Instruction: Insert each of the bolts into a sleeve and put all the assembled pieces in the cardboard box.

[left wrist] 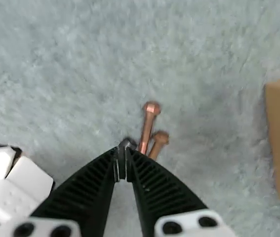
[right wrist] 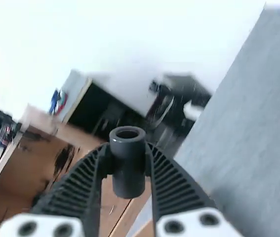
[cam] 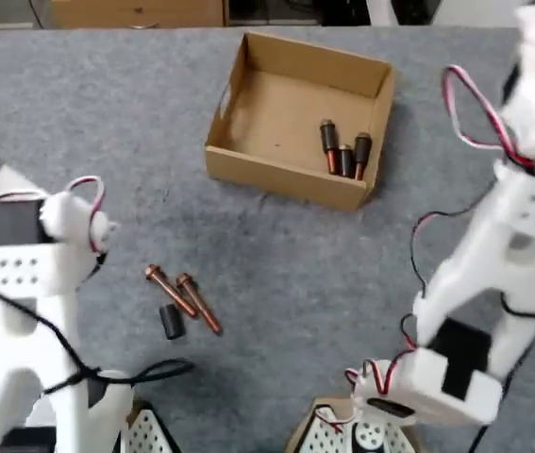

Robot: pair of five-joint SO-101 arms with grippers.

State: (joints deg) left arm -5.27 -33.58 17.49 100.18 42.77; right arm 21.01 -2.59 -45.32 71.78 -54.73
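- Two bolts loose on the table (cam: 276,274), just past the left gripper (left wrist: 124,154) tips and a little off the jaw line. The near bolt (left wrist: 157,143) is almost at the tips; the far bolt (left wrist: 147,126) lies just beside it and reaches further out.
- Left jaws are pressed together with a hairline gap, and nothing is seen gripped.
- The bolts' long axes run side by side, heads away from the left jaws and shanks pointing back at them. That puts them roughly in line with the jaws' reach, not across it.
- Right gripper (right wrist: 128,148) is clamped on a sleeve (right wrist: 128,173), jaws across the barrel. The open bore stands clear above the jaw tips, lifted off the table.
- A spare sleeve (cam: 172,321), black, lies at the shank end of the bolts. Cannot tell if it touches them.
- Cardboard box (cam: 286,177) is well beyond the bolts from the left jaws. Three assembled pieces (cam: 344,151) sit inside, bunched by one wall.
- Judgement: the next step is a bolt pickup by the left arm. It is far nearer the bolts than the right arm, which is well apart and busy holding the sleeve.
- Key relation: the left jaws likely need to open, shift sideways and close across a shank near the head. That leaves the shank end free for the held bore.
- Risk: the bolts lie close together, so the jaws could catch both or nudge one away.
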